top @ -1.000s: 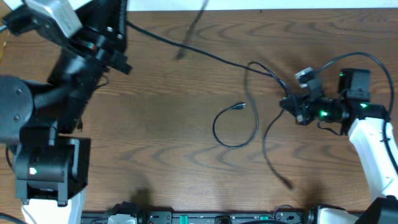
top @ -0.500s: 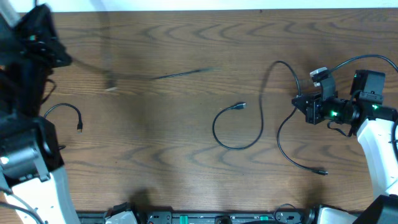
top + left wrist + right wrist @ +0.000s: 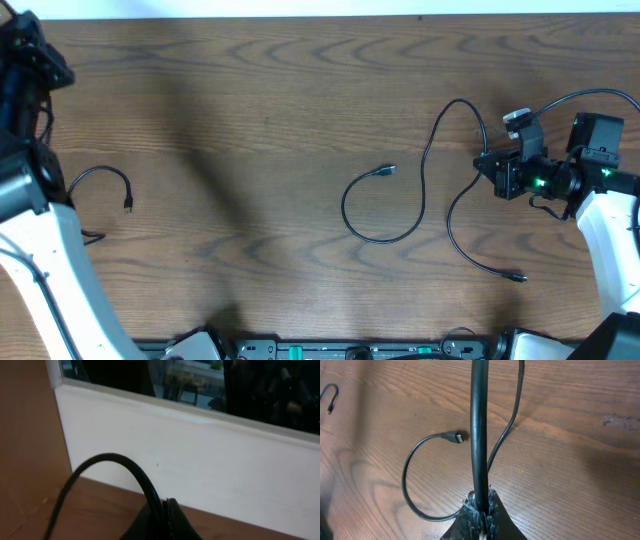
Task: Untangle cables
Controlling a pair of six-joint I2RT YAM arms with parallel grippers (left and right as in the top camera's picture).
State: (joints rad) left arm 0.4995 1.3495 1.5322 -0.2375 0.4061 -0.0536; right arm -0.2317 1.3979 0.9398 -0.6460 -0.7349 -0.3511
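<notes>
Three cables (image 3: 347, 212) look separated; left gripper (image 3: 167, 507) and right gripper (image 3: 481, 507) each clamp one, so laying both down apart should follow.

The left cable (image 3: 100, 169) lies far from the other cables (image 3: 380, 238), at the table's left.

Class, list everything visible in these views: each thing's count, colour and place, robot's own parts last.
table: one, brown wood, under everything.
small cable: one, black, loose at table's left.
draped cable: one, black, looping at table centre, gripped by right hand.
pinched cable: one, black, arching from left hand.
wall: one, white, behind table's far edge.
arms: two, black-and-white; left arm at left edge, right arm at right edge.
hands: two, dark, each shut on a cable.
</notes>
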